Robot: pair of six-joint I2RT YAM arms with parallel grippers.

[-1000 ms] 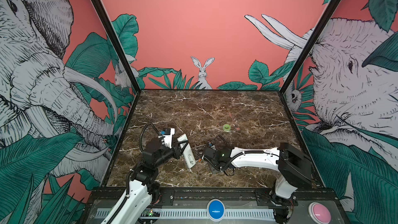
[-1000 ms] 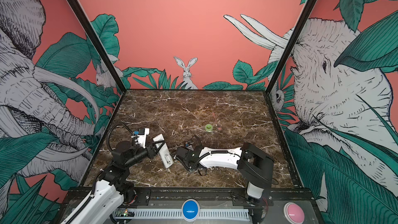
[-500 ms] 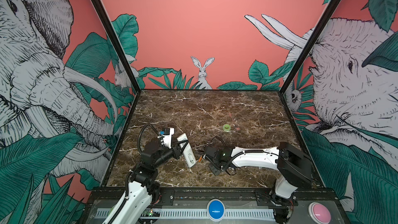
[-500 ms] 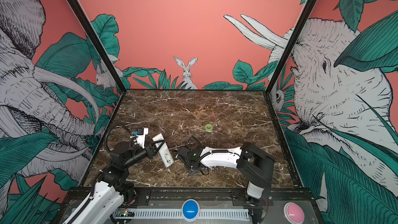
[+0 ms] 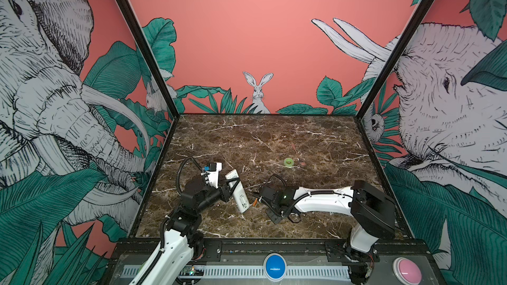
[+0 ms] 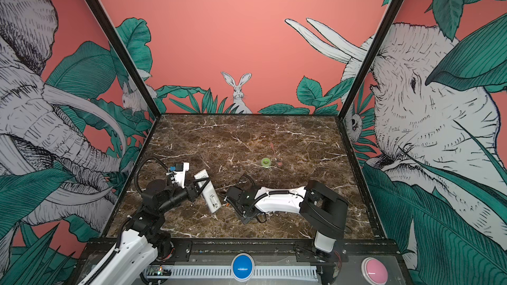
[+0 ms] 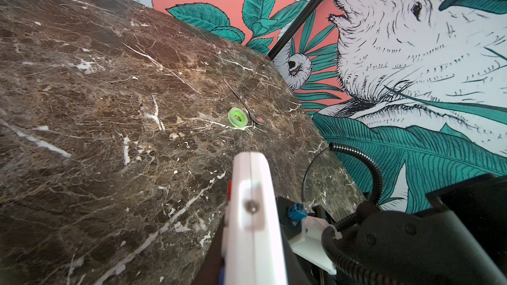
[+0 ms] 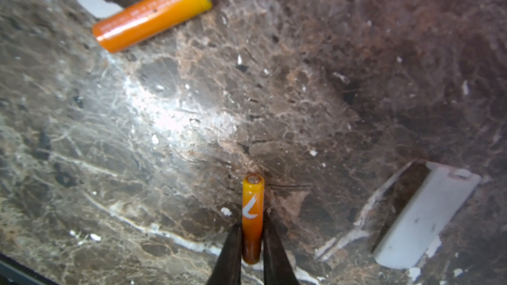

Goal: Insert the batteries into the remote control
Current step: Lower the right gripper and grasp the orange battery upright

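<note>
Gripping the remote control (image 5: pixel 237 191) across its width, the left hand (image 5: pixel 231 185) is closed on it and holds it tilted, at about 8 o'clock from the middle of the bench (image 5: pixel 315 143) in both top views. The remote's length runs from 11 o'clock down to 5 o'clock; whether its lower end touches the bench I cannot tell.

The right hand (image 8: pixel 252 227) reaches in from 3 o'clock and is clamped on a battery (image 8: pixel 253 201). In the right wrist view both dark fingers (image 8: pixel 231 250) press against its sides, and its metal-capped end faces up toward the camera. In a top view a second, loose orange battery shows just beside the remote's 5 o'clock end.

That second battery (image 8: pixel 152 13) lies flat on the bench, well apart from the held one. A white cover (image 8: pixel 424 217) also lies flat on the marble. A green roll (image 5: pixel 288 162) sits at about 2 o'clock from the bench's middle, well clear of both hands.
</note>
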